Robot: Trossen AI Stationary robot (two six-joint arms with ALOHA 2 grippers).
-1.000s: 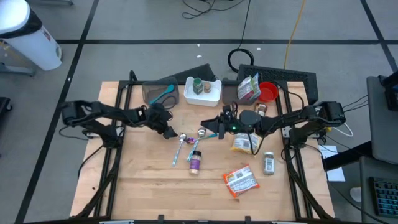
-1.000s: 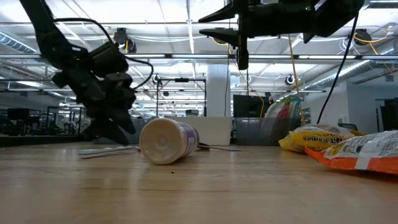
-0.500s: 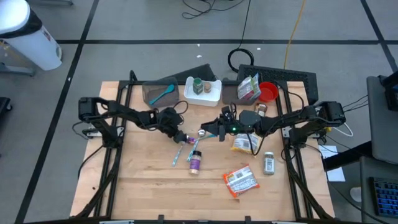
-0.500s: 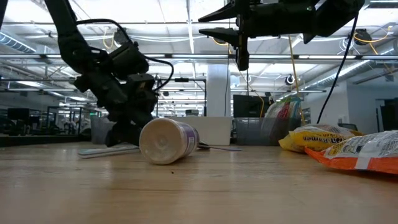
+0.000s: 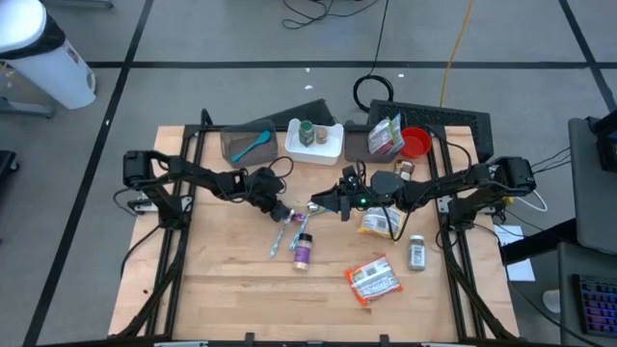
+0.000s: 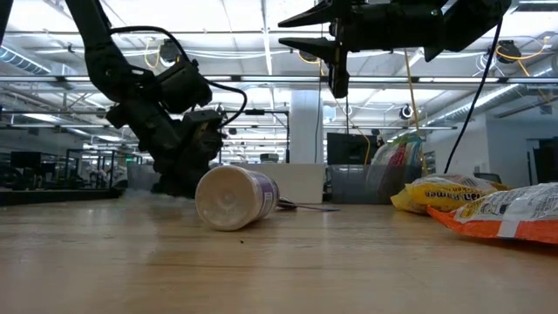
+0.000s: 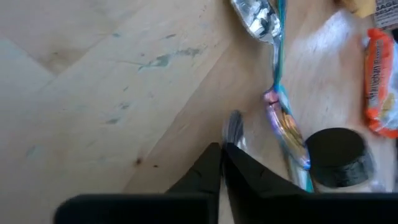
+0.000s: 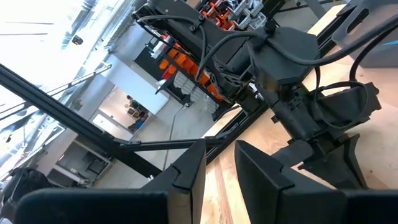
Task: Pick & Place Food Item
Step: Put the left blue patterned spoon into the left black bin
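The orange crinkly snack packet (image 5: 372, 280) lies flat near the table's front edge — we've got the left gripper (image 5: 281, 212) pressed together down by the shiny metal spoon (image 5: 282, 219), right gripper (image 5: 328, 200) hovering slightly parted, empty.

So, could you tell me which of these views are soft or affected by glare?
Left wrist view: motion-soft throughout, with glare on the spoon bowl. Low view: the jar is fairly sharp; ceiling lights bloom behind it. Right wrist view: bright ceiling lights wash out one side. High view: evenly lit.
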